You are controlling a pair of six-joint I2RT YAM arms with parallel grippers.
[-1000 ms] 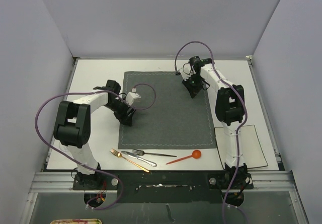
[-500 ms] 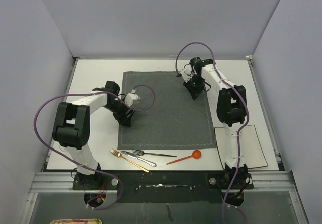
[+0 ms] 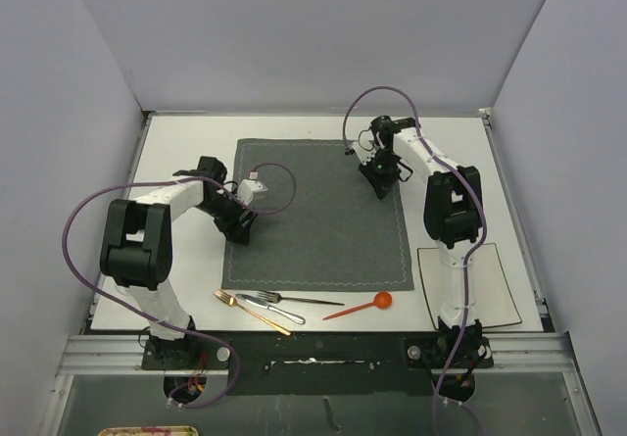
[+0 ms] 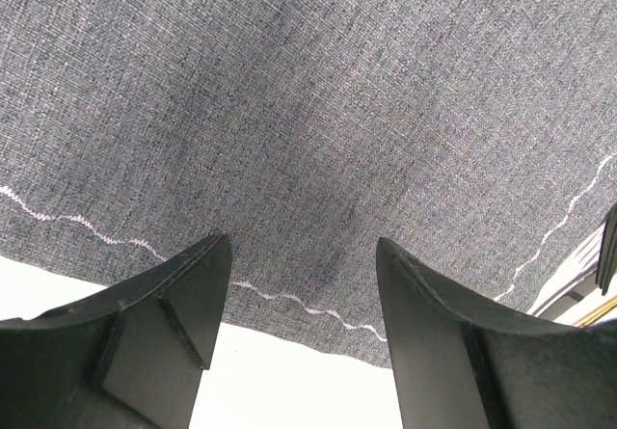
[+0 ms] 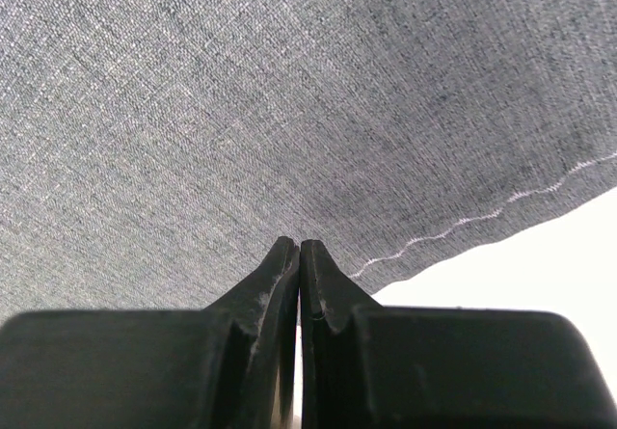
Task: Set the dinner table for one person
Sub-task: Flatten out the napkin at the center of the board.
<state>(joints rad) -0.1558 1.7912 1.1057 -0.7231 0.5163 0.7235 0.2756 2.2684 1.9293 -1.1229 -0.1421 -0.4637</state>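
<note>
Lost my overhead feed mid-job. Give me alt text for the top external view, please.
A dark grey placemat lies on the white table with the left claw at its left edge and the right claw near its far right corner. Near the front edge lie a gold utensil, a silver fork and an orange spoon, with a square plate at near right.

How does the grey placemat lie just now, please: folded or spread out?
Spread out. The placemat lies flat as a full rectangle on the dinner table, its stitched border showing along the edges, no fold in view.
</note>
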